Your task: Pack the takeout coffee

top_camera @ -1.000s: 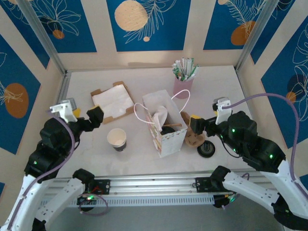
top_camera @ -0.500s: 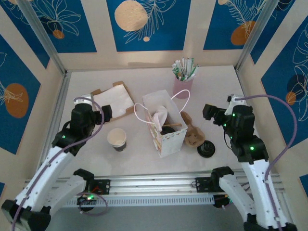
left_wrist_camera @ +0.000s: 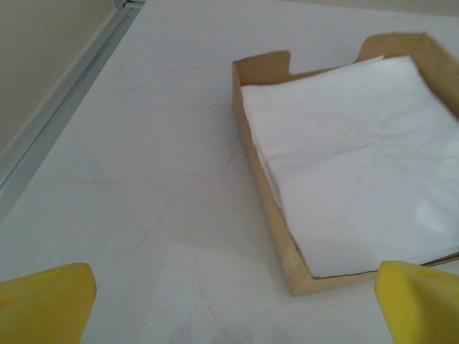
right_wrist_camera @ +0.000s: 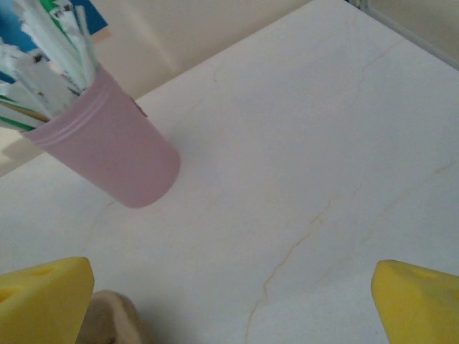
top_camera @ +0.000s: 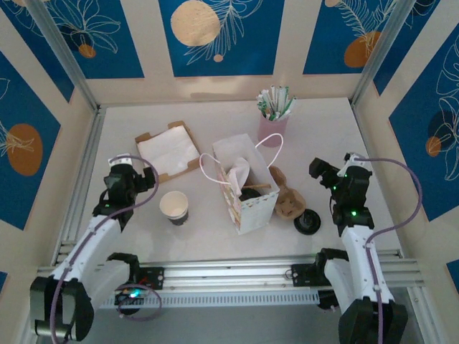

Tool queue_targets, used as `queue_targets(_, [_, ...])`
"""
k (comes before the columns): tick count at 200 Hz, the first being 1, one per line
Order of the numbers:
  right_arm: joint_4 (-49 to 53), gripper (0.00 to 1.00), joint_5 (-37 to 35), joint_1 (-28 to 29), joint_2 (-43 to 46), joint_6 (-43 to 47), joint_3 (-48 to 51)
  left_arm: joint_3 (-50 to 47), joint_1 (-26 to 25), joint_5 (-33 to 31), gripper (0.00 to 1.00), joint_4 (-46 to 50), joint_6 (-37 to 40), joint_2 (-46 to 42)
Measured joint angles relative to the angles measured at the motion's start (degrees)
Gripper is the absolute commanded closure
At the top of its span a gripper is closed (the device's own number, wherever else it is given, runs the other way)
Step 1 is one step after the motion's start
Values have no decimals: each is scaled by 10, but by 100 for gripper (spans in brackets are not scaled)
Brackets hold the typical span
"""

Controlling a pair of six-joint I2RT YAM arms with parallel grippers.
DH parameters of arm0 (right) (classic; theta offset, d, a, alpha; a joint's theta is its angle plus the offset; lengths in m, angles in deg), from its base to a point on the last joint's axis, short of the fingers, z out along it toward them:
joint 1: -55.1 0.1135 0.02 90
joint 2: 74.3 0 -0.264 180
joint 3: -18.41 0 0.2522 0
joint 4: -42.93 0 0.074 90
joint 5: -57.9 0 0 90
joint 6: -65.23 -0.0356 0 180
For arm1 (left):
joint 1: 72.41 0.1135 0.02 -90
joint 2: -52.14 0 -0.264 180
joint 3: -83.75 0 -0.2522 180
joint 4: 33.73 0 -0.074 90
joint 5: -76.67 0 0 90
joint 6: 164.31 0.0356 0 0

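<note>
Seemingly the packing is all but finished: the takeout coffee (top_camera: pixel 249 192) reads as the dark round shape down inside the white paper bag (top_camera: pixel 254 213) at the middle of the overhead frame, though the bag's walls hide most of it and its lid cannot be made out for certain. Both tools stand with fingers wide apart and hold nothing. The left gripper (left_wrist_camera: pixel 231 302) frames bare table and most of the napkin tray (left_wrist_camera: pixel 287 251); the right gripper (right_wrist_camera: pixel 231 299) frames bare table, with the pink cup of straws (right_wrist_camera: pixel 118 158) at the upper left of its view. By my judgement, the step in hand is simply to get clear. Any move of either arm should run away from the bag without brushing it, so it does not tip, and should let the lidless cup (top_camera: pixel 174 206) and the loose black lid (top_camera: pixel 307 223) be. In the overhead frame the coffee lies well apart from both tools: toward frame right of the left gripper, past the lidless cup, and toward frame left of the right gripper, with the bag's wall between each time.
</note>
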Motion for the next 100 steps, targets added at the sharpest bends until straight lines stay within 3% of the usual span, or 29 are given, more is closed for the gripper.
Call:
queue_targets(44, [-129, 1, -41, 0, -79, 2, 61, -27, 17, 10, 0, -90, 45, 66])
queue_targets(100, [-242, 1, -66, 15, -193, 16, 63, -79, 18, 34, 0, -235, 92, 129])
